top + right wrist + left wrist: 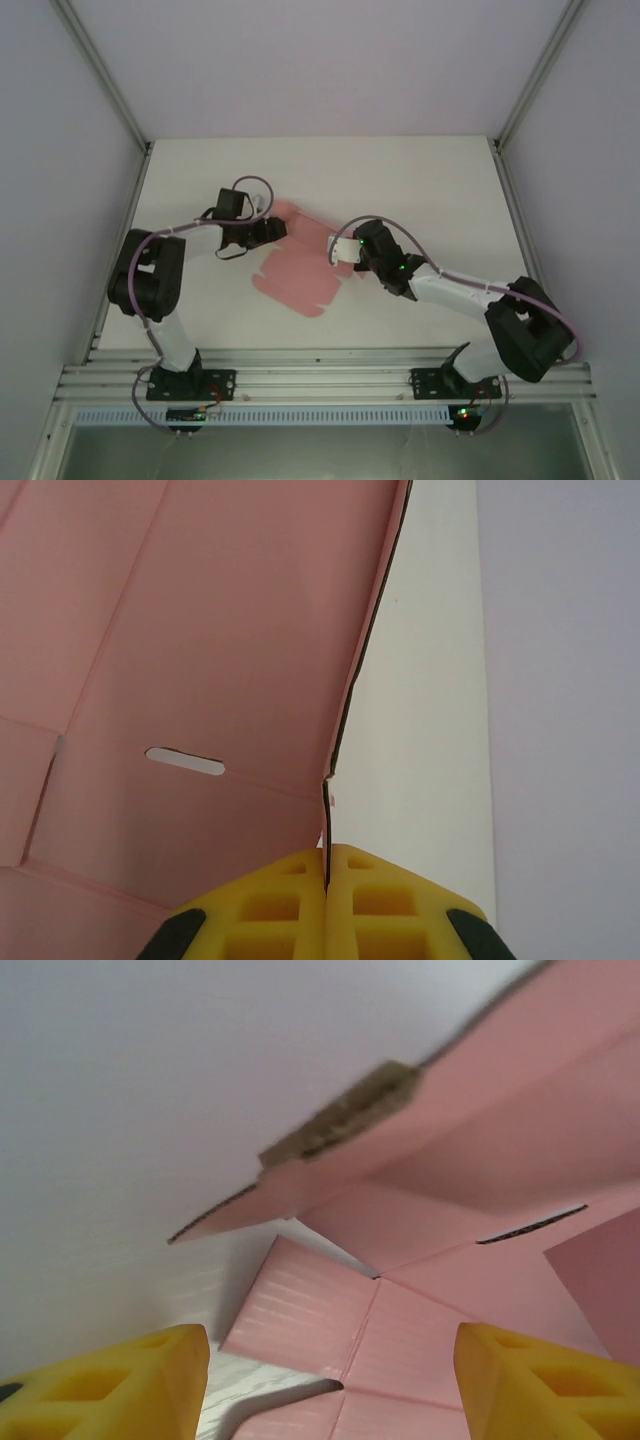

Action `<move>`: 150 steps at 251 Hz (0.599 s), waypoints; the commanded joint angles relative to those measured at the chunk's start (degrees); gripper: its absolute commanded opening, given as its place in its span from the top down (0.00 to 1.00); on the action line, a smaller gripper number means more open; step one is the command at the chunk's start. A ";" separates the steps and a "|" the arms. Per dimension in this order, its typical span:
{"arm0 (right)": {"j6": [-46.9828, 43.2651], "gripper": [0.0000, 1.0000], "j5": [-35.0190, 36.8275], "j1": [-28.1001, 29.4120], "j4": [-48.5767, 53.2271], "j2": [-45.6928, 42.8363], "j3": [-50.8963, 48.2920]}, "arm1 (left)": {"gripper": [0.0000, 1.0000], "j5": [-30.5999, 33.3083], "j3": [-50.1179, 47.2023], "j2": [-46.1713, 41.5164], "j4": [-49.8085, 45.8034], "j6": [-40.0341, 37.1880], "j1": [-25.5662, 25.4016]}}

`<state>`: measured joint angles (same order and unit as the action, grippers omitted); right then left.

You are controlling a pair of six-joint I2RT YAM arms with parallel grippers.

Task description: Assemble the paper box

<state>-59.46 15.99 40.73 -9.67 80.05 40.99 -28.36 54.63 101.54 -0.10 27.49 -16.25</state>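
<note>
Lower centre, the right gripper [326, 875] pinches the edge of the pink paper box [300, 280]. The left gripper [330, 1345] gapes open below a raised flap [470, 1090]. A mistimed squeeze there could crease the thin card.

No text, label, brand, number or sign could be read in any view. The paper box [297, 280] showed plain, unprinted card on every visible face.
</note>
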 commanded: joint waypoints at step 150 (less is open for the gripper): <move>1.80 1.00 -1.94 -1.40 -0.17 -2.09 0.45 | 0.52 4.09 9.95 -8.92 -12.21 -15.38 -7.12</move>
<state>-58.78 14.55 39.81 -10.04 78.11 40.97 -21.98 63.02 94.87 -9.65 14.28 -22.96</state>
